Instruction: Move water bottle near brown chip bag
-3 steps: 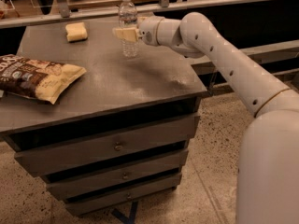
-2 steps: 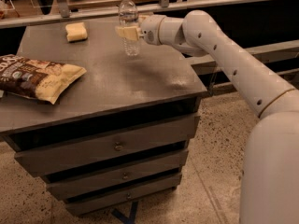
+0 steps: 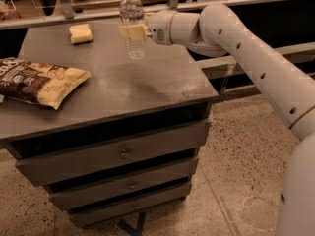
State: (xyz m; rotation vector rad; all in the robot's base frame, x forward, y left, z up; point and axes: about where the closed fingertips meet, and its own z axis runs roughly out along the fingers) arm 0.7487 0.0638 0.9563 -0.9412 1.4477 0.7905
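The water bottle (image 3: 132, 18) is clear and ribbed with a white cap, upright over the far middle of the grey cabinet top (image 3: 147, 82). My gripper (image 3: 133, 32) reaches in from the right and is shut on the bottle's middle, holding it just above the surface. The brown chip bag (image 3: 34, 80) lies flat at the left edge of the top, dark brown with white lettering and a cream-yellow end pointing right. The bottle is well to the right of and behind the bag.
A small yellow sponge-like block (image 3: 80, 33) lies at the far left of the top. The cabinet has several drawers (image 3: 123, 154) in front. A rail and shelving (image 3: 98, 9) run behind it. Speckled floor (image 3: 236, 171) is on the right.
The bottle has been lifted slightly off the cabinet top in my gripper and has stayed over the far middle. The bag and the block have not moved.
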